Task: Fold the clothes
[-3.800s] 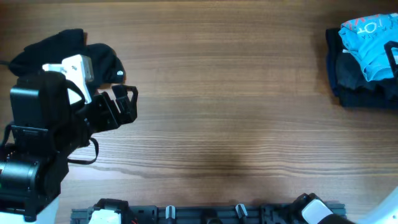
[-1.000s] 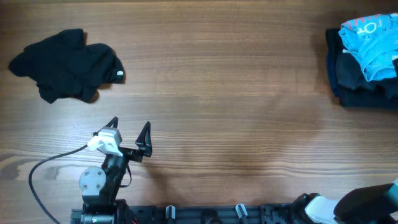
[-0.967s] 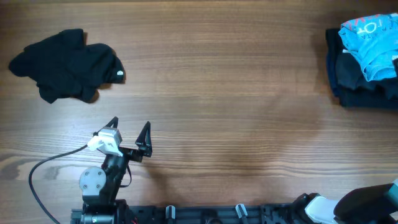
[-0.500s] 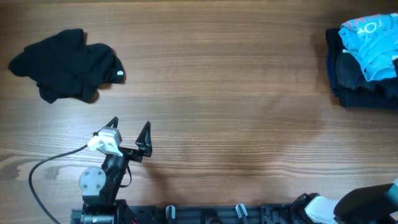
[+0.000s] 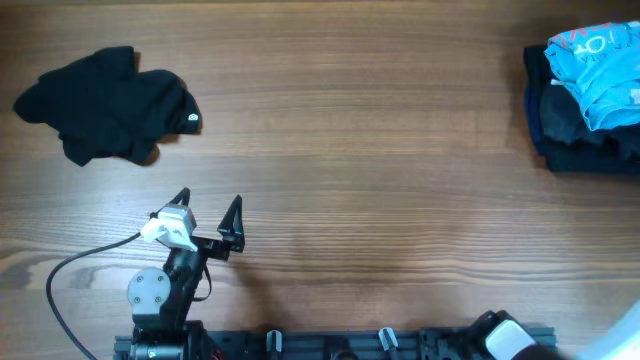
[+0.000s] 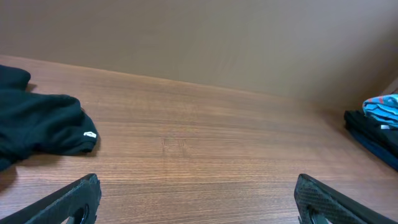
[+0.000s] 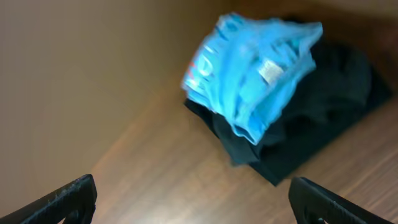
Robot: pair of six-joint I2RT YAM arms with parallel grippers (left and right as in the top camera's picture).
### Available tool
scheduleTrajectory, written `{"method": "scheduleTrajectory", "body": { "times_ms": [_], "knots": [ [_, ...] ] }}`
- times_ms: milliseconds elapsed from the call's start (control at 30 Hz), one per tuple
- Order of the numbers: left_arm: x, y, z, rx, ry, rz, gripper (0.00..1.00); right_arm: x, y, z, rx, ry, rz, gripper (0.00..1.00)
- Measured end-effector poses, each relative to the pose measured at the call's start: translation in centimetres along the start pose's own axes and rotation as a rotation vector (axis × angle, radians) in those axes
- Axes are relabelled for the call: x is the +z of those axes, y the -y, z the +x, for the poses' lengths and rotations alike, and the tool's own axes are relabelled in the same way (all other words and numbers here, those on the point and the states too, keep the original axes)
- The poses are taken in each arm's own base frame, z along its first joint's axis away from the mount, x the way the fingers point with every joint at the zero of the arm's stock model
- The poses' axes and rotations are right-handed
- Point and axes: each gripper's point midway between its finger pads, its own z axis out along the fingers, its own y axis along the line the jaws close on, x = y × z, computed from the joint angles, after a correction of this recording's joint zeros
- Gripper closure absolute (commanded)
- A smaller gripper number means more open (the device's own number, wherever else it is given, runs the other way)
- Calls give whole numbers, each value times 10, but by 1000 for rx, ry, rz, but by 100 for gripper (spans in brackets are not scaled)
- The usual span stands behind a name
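Two garment heaps sit at opposite ends of the table (image 5: 380,150), and I start at the left: a crumpled black garment (image 5: 105,105) lies near the far left corner, with a small white tag (image 5: 192,122) showing at its right edge. Nearer my base and a little to the right of that heap is my left gripper (image 5: 209,203), its two dark fingers spread wide with nothing between them. A black cable (image 5: 60,275) loops over the wood beside it. My left wrist camera confirms this (both fingertips sit at the bottom corners of its view, with bare wood between), so the left gripper (image 6: 198,186) is apart and holds nothing, and the black garment (image 6: 37,127) lies well off to its left. The middle of the table is plain wood grain. My right gripper (image 7: 191,183) shows only in its own wrist camera, where its fingers are also spread wide and hold nothing. They are raised above the table and well apart from the cloth ahead. At the far right edge the light blue shirt (image 5: 595,65) lies bunched on top of a dark pile (image 5: 570,130), with pale lettering on its upper folds. From my right wrist the light blue shirt (image 7: 249,68) looks blurred, draped over the dark pile (image 7: 298,130).
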Motion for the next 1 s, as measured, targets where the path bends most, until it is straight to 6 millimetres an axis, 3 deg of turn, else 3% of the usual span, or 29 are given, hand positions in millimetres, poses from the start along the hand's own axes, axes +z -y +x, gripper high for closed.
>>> {"method": "scheduleTrajectory", "body": {
  "times_ms": [67, 167, 233, 333, 433, 533, 633, 800, 1000],
  "knots": [
    [0, 0, 0, 0, 0, 0, 0, -25, -23, 0, -49, 56, -38, 0],
    [0, 0, 0, 0, 0, 0, 0, -51, -69, 15, -147, 84, -146, 0],
    [0, 0, 0, 0, 0, 0, 0, -71, -110, 37, -231, 72, -266, 0],
    [0, 0, 0, 0, 0, 0, 0, -106, -155, 69, -335, 54, -438, 0],
    [0, 0, 0, 0, 0, 0, 0, -132, -176, 91, -394, 37, -546, 0],
    [0, 0, 0, 0, 0, 0, 0, -158, -187, 111, -440, 20, -644, 0],
    [0, 0, 0, 0, 0, 0, 0, -175, -182, 133, -466, 10, -700, 0],
    [0, 0, 0, 0, 0, 0, 0, -167, -161, 154, -498, 89, -712, 0],
    [0, 0, 0, 0, 0, 0, 0, -152, -152, 172, -768, 369, -785, 0]
  ]
}}
